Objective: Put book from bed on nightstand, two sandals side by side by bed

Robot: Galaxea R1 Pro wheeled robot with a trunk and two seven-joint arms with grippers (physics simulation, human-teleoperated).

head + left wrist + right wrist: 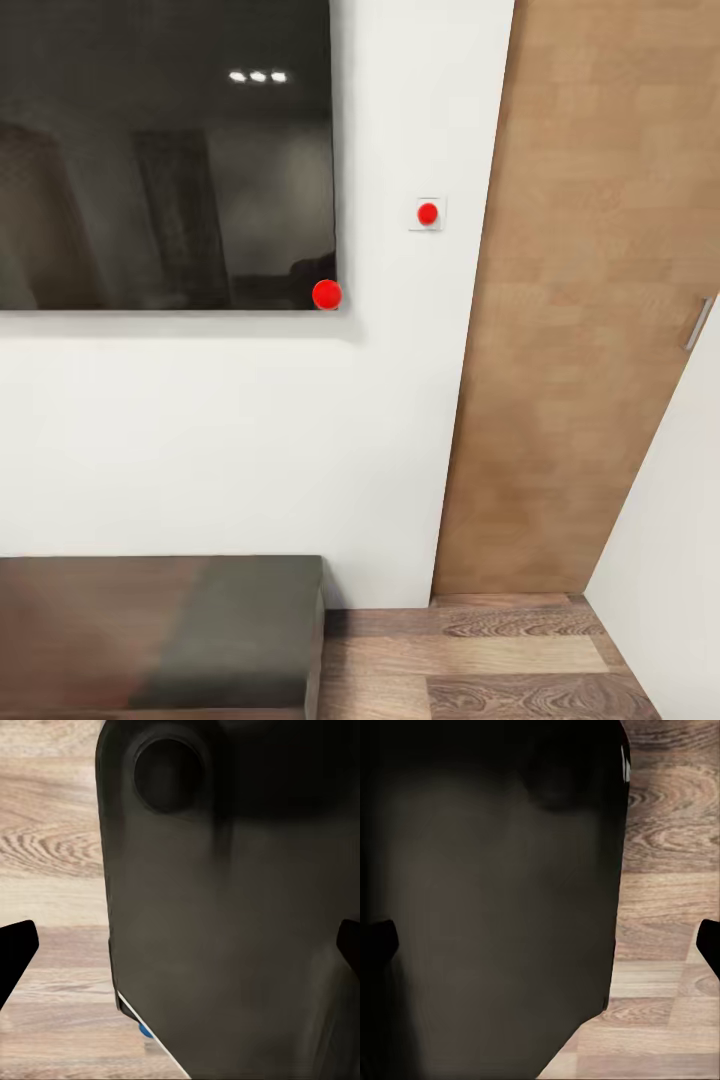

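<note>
Dark robot bodywork (225, 907) looms right in front of the left wrist camera, and the black fingertips (15, 956) of the left gripper (180, 952) sit at opposite borders of that view, spread wide with nothing between them. The right gripper (540, 945) reads likewise: its fingertips (709, 945) stand far apart, holding nothing, with more dark bodywork (487, 907) close ahead. Beyond both, light wood-plank floor (667, 892) runs bare beneath the arms. A small speck of bright blue (145, 1030) peeks out at the lower edge of the body in the left wrist view; it may be one of the sandals, but it is too small to tell.

From the head view, the robot faces a white wall (230, 440) with a large dark screen (165, 150), a small wall switch (427, 214) and a tan wooden door (580, 300). A long low dark bench (160, 630) stands against the wall, its right end stopping short of the door.

The book, bed and nightstand are not in sight, so my judgement is that the robot is still travelling or searching. The next move calls for turning the base away from this wall to find the bed. Open floor lies off the bench's right end; the bench corner and the door frame are the edges to clear.
</note>
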